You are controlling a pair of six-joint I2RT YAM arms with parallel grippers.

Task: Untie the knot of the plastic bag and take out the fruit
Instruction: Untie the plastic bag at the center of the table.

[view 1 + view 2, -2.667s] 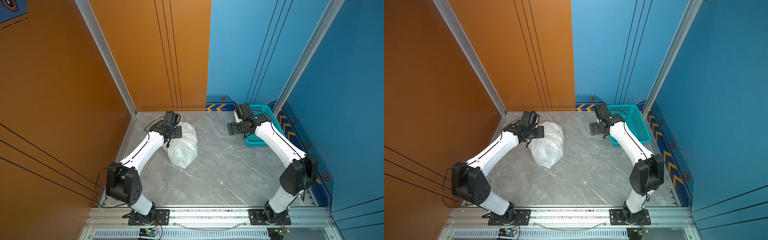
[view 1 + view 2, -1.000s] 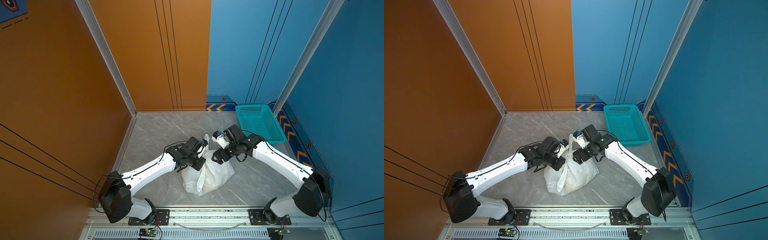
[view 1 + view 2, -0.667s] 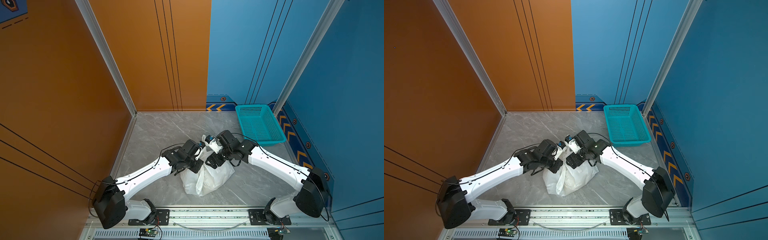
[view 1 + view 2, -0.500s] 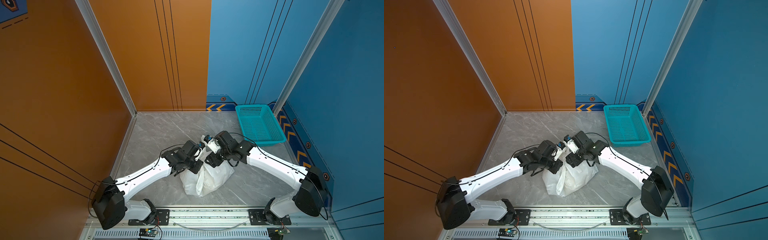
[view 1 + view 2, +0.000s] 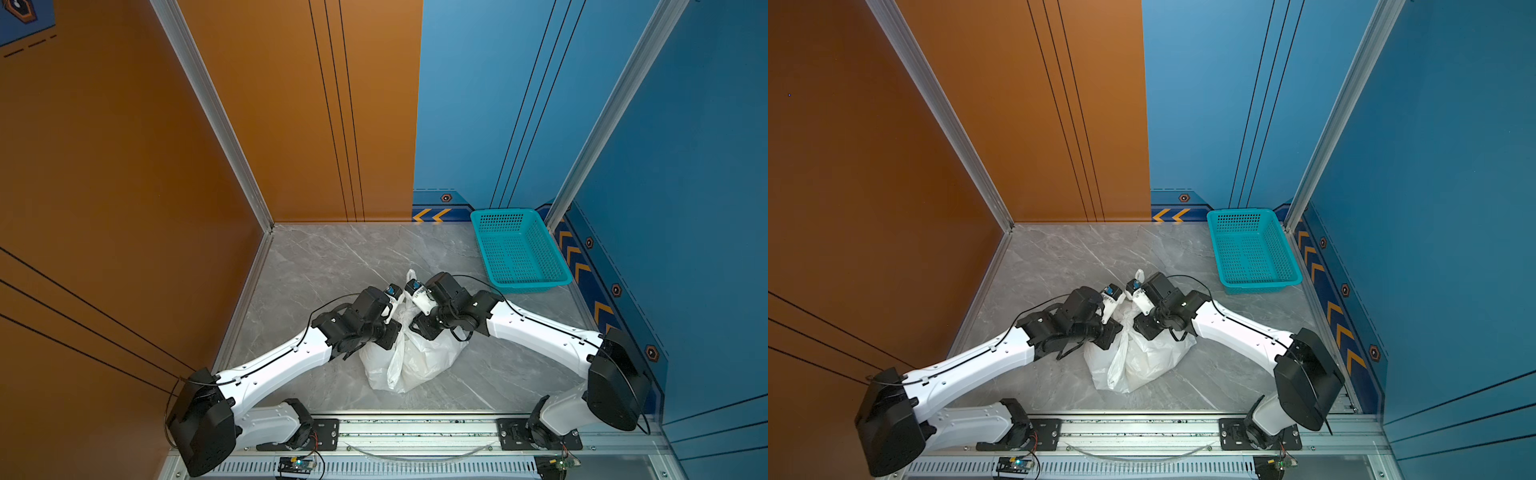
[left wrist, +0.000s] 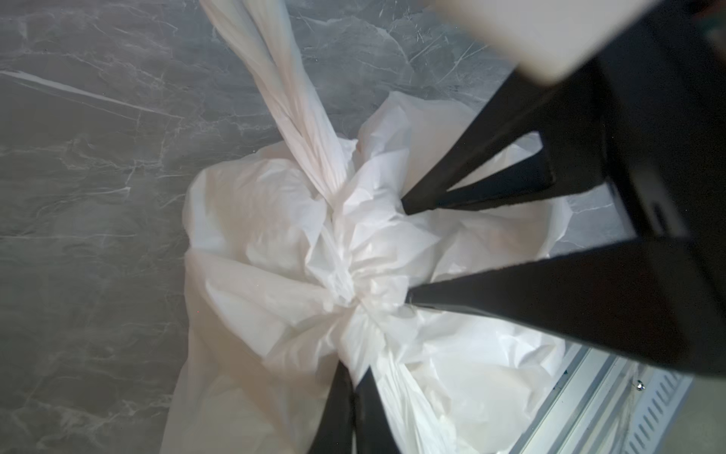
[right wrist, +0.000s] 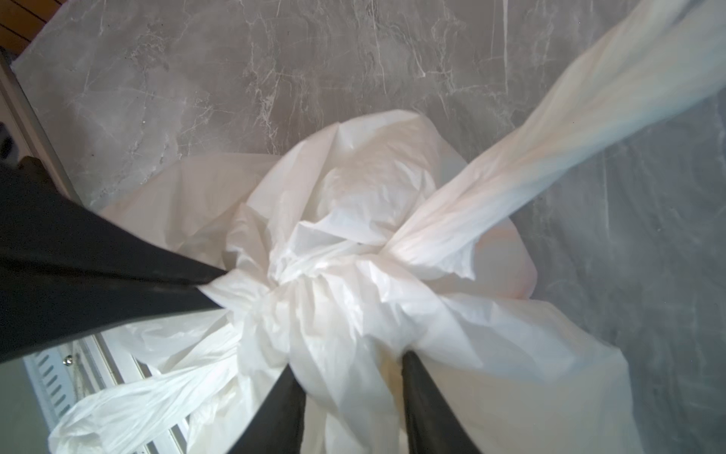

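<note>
The white plastic bag sits on the grey floor near the front, between both arms. Its knot is a bunched lump on top. One twisted handle loop stands up behind the knot, and another trails toward the front. My left gripper is shut on bag plastic right beside the knot. From the opposite side, my right gripper straddles a bunched fold at the knot, its jaws still apart. The fruit is hidden inside the bag.
An empty teal perforated basket stands at the back right against the blue wall. Orange and blue walls close off the left, back and right. A metal rail carrying the arm bases runs along the front edge.
The bag was brought from the back left to the front centre. Within the last second my right gripper moved in over the knot and its jaws narrowed. The left gripper stayed shut.
</note>
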